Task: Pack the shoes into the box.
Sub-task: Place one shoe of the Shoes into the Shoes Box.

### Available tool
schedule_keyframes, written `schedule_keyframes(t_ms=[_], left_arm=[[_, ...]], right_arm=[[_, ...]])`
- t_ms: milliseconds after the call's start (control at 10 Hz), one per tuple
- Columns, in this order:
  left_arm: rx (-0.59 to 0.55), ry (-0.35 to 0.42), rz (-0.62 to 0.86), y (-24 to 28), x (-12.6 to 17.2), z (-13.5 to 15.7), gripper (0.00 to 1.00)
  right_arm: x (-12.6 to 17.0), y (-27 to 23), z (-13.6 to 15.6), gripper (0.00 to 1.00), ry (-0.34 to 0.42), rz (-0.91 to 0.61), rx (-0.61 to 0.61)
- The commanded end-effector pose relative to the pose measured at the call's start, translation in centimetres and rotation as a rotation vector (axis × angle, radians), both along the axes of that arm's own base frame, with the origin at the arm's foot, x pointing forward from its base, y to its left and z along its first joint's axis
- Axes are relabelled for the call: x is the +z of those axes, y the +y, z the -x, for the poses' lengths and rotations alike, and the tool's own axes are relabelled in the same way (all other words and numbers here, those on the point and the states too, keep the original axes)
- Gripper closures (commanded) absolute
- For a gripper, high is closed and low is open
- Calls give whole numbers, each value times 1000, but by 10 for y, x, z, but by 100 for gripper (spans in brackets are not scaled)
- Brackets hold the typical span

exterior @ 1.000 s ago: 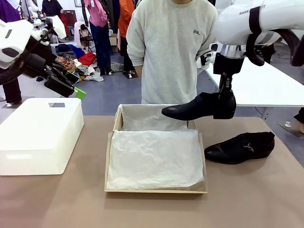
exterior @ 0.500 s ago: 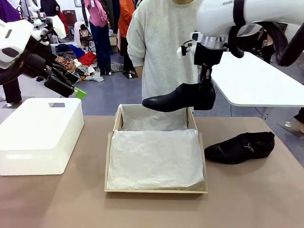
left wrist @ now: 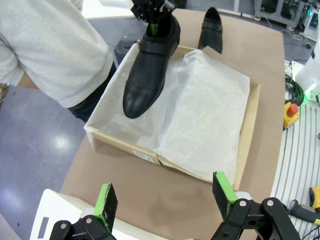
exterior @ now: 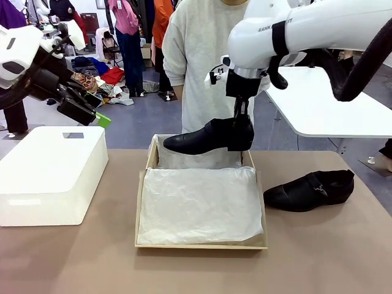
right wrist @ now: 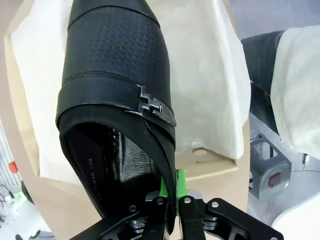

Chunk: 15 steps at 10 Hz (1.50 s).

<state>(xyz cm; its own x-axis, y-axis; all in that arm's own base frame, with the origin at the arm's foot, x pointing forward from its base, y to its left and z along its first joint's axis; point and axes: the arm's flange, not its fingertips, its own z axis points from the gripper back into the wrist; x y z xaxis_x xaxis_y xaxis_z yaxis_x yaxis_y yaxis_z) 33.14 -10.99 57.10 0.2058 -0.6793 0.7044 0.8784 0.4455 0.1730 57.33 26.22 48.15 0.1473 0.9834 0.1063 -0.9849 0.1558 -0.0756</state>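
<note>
My right gripper (exterior: 240, 126) is shut on the heel edge of one black shoe (exterior: 205, 136) and holds it in the air over the far end of the box (exterior: 140, 208), toe pointing left. The right wrist view has the gripper (right wrist: 172, 192) pinching the shoe's (right wrist: 117, 85) heel rim, with the strap and buckle facing the camera and the tissue-lined box (right wrist: 220, 167) below. The other shoe (exterior: 309, 190) lies on the table right of the box. My left gripper (exterior: 92, 110) hangs open high at the left, its fingers (left wrist: 106, 200) wide apart above the big white box (left wrist: 250, 130).
A big white box (exterior: 52, 171) stands on the table's left side. A person (exterior: 214, 67) in a grey sweatshirt stands right behind the shoebox at the far edge. White tissue paper (exterior: 199, 205) lines the shoebox. A white table (exterior: 343, 110) stands off to the right.
My right arm has carried the shoe leftward, from the box's far right corner to above its far end. The left arm and the shoe on the table have stayed put.
</note>
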Motion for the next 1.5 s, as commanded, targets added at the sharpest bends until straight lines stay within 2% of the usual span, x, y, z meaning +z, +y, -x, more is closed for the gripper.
schedule_keyframes(t_ms=[0,200,700,1000,1300,1400], left_arm=[[-7,1,7,0,1,0,0],[-7,1,7,0,1,0,0],[-7,1,7,0,1,0,0],[-7,1,7,0,1,0,0],[-7,1,7,0,1,0,0],[-7,1,7,0,1,0,0]], right_arm=[[-7,9,2,100,-38,17,-20],[-27,19,4,100,-50,8,-2],[-68,20,-4,100,-18,13,3],[-89,20,-11,100,-24,13,-43],[-103,22,-18,100,3,19,-32],[-105,22,-18,87,9,22,-34]])
